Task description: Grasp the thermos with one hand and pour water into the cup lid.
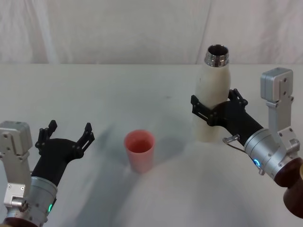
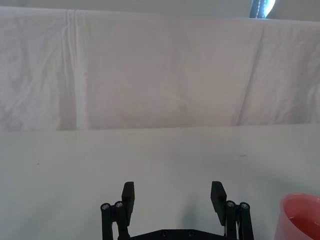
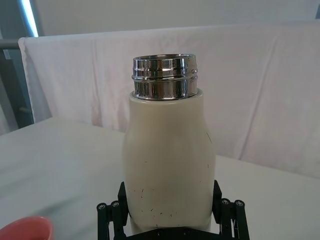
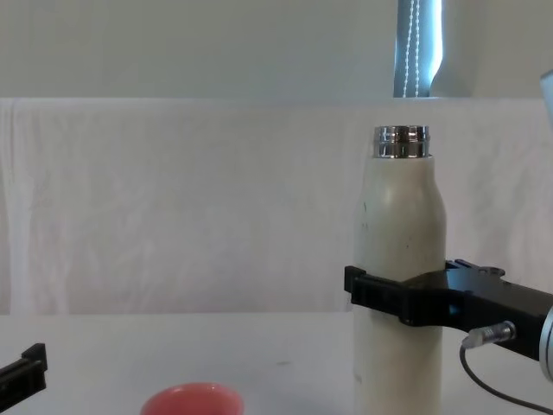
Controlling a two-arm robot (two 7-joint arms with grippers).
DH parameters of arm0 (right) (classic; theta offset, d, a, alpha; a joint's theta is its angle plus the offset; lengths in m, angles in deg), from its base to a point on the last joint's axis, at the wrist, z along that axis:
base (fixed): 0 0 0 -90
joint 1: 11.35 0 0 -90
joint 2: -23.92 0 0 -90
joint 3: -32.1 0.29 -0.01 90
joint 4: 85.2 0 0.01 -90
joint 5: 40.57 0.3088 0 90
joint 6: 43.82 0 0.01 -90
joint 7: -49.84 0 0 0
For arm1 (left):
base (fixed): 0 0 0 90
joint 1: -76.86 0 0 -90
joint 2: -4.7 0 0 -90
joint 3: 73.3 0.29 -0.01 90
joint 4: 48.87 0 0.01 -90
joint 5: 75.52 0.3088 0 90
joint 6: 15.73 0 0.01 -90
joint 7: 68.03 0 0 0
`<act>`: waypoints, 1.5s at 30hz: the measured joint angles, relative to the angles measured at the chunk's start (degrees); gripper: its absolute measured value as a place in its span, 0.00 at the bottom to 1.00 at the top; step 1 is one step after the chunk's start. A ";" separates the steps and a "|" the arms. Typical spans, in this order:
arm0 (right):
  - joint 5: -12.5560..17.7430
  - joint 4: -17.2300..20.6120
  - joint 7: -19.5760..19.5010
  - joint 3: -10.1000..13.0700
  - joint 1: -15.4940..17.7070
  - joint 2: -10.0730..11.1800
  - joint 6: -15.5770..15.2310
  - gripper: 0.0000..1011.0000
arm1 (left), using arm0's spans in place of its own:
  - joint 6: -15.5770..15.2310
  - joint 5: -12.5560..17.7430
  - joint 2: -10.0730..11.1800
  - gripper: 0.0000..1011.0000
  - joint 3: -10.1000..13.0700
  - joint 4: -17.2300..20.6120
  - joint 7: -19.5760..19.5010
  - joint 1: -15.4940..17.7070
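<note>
White-draped tabletop (image 1: 94,85), cloth backdrop. Thermos (image 1: 214,94) upright, right of centre in head view; right pincer (image 1: 215,109) clamped round mid-body. Cup lid (image 1: 139,150) lower left of it, near. Left pincer (image 1: 66,137) spread wide, holding nothing, lower left.

The thermos (image 1: 213,97) stands upright on the worktop (image 1: 118,90), a tall cream-white bottle with rounded shoulders and an open, shiny threaded steel neck. The right gripper (image 1: 215,105) clasps its body about halfway up. The cup lid (image 1: 139,150), small, salmon-pink and mouth up, stands well left of the thermos, nearer the robot.
</note>
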 joint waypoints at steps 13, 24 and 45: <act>0.04 -2.87 -1.84 -1.11 -1.31 -0.45 2.49 0.94 | 0.00 0.00 0.00 0.99 0.00 0.00 0.00 0.00; -0.18 -7.91 -2.16 -2.25 -4.64 -1.94 3.52 0.94 | 0.00 0.00 0.00 0.99 0.00 0.00 0.00 0.00; -0.36 -12.93 -2.53 -1.95 -6.65 -3.65 6.62 0.94 | 0.00 0.00 0.00 0.99 0.00 0.00 0.00 0.00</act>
